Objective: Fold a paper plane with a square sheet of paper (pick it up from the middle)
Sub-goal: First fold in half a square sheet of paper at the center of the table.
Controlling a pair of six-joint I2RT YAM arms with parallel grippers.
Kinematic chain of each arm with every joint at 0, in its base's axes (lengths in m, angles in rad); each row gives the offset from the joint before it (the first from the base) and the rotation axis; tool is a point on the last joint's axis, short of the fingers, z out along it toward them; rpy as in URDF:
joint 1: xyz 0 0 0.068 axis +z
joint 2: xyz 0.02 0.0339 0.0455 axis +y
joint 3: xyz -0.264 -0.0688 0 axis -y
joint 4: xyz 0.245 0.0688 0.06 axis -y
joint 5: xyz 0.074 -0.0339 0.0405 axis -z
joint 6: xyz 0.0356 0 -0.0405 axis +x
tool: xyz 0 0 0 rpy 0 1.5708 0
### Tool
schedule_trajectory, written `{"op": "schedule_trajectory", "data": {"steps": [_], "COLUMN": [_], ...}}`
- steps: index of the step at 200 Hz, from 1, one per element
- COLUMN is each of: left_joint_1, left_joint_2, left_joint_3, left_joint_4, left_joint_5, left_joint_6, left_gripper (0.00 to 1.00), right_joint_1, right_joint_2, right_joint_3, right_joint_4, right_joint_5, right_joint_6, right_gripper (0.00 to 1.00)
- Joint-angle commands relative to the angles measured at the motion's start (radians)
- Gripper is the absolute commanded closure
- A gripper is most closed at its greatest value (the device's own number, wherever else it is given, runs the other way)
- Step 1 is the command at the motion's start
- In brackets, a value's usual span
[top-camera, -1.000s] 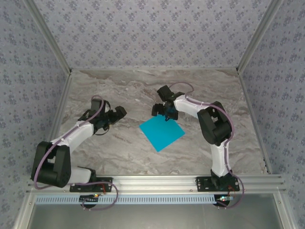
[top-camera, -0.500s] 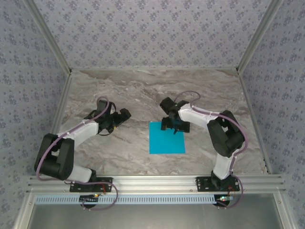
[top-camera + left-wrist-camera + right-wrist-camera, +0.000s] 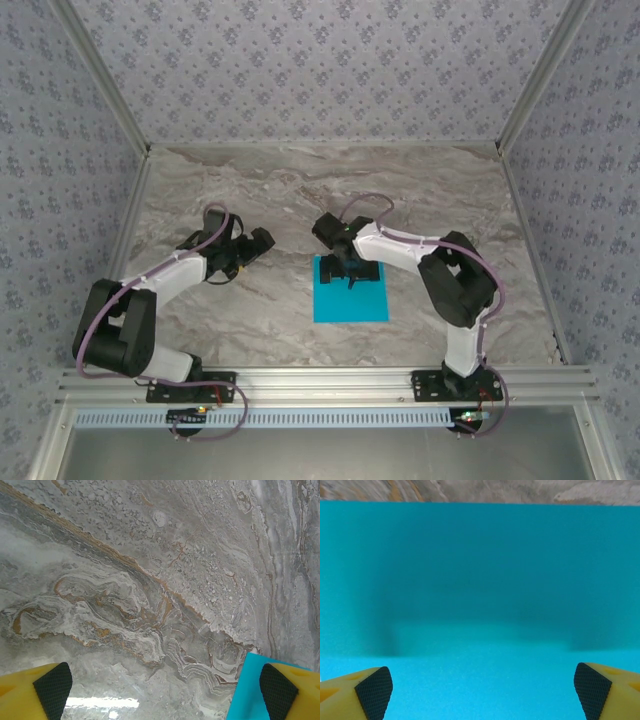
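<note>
Square sheet of paper [image 3: 350, 300]: bright cyan-blue, plain, lying flat on the marble-patterned tabletop [image 3: 300, 190], right of centre and nearer the front rail [image 3: 330, 380] than the back wall. No crease or fold visible; surface reads smooth in the right wrist view [image 3: 480, 580], with a soft shadow band across it.

Edges: all four sides straight. One corner enters the left wrist view [image 3: 245, 690], lying on bare marble. Far edge partly covered by the right gripper [image 3: 352, 272]. Open table on every side: wide to the left and back, less toward the rail.

Orientation: sides run parallel to the rail and side walls (being square, it has no long axis to speak of).

Right gripper: over the far part of the sheet, fingers spread wide, yellow tips with black pads [image 3: 372, 692] at either side of the blue; contact with the paper not determinable.

Left gripper [image 3: 255, 243]: off the sheet to its left, near its far-left corner, fingers [image 3: 52, 690] spread wide over marble, nothing between them.
</note>
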Motion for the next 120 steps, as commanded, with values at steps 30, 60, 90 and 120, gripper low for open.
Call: {"op": "schedule_trajectory", "data": {"steps": [30, 60, 90, 120], "left_joint_1": [-0.006, -0.006, -0.007, -0.007], "left_joint_2": [-0.005, -0.005, -0.001, -0.003], "left_joint_3": [0.014, 0.016, 0.019, 0.014], "left_joint_4": [-0.011, -0.011, -0.012, -0.015], "left_joint_5": [0.0, 0.002, 0.005, 0.005], "left_joint_6": [0.005, 0.004, 0.005, 0.002], "left_gripper": [0.01, 0.01, 0.01, 0.01], "right_joint_1": [0.0, -0.012, -0.013, -0.018], "right_joint_2": [0.06, 0.099, 0.153, 0.143], "right_joint_3": [-0.006, -0.067, -0.081, -0.125], "right_joint_4": [-0.02, 0.031, 0.021, 0.033], "right_joint_5": [-0.004, -0.052, -0.027, -0.017], "right_joint_6": [0.021, 0.045, 0.054, 0.066], "right_gripper": [0.05, 0.08, 0.15, 0.21]}}
